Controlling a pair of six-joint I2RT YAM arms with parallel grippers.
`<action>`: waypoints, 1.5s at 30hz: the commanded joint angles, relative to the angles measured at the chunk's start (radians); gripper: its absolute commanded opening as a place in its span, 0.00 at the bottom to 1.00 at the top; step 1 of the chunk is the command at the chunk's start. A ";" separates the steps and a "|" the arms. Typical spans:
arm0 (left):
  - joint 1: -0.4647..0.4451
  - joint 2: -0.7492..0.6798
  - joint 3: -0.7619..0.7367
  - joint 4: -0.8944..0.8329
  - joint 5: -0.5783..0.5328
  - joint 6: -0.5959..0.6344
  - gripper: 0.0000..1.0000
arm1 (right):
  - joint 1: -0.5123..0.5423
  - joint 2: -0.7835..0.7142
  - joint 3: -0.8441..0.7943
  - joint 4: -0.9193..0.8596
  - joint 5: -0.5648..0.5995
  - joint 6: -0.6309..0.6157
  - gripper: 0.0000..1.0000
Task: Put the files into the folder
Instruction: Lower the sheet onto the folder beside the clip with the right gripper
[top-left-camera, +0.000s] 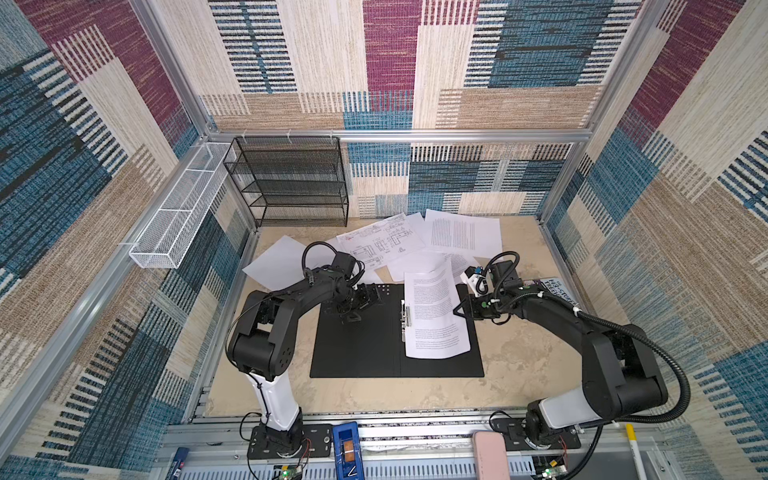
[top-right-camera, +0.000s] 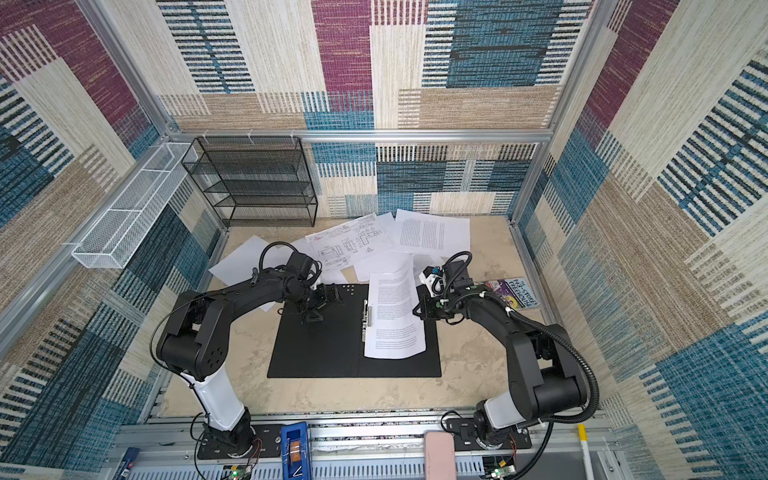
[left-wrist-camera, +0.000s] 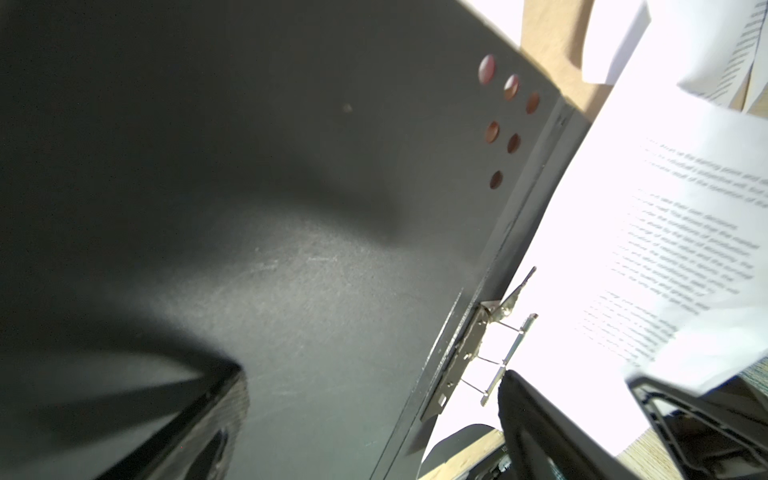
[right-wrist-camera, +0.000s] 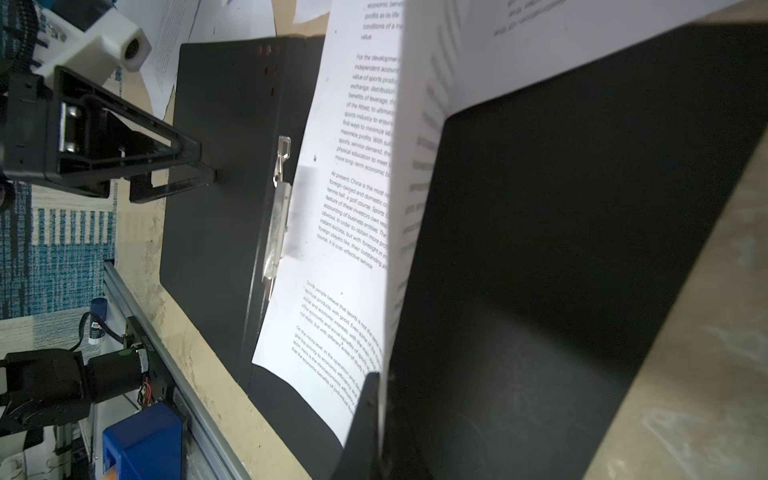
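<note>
**Entry: printed sheet going into the open folder; right pincer pinching, left pincer spread**

The folder is lying open on the table, black inside up. One printed sheet of the files is resting skewed over its right half, with its left edge at the metal clip and its far end curling up. The other files are lying scattered behind the folder. The right pincer is pressing together on the sheet's right edge. The left pincer is standing spread wide and holding nothing, its tips appearing to touch the left flap. To go well, the step is likely calling for a low, slow slide toward the spine. The sheet needs squaring to the clip without buckling while the left pincer pins the flap.
</note>
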 joint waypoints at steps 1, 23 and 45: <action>0.006 0.061 -0.036 -0.153 -0.249 0.039 0.99 | 0.001 -0.001 -0.007 0.027 -0.025 -0.014 0.00; 0.008 0.073 -0.019 -0.161 -0.239 0.037 1.00 | 0.015 -0.128 -0.073 -0.036 -0.009 0.063 0.00; 0.011 0.088 -0.034 -0.132 -0.213 0.030 1.00 | 0.040 -0.097 -0.042 -0.105 0.088 0.051 0.00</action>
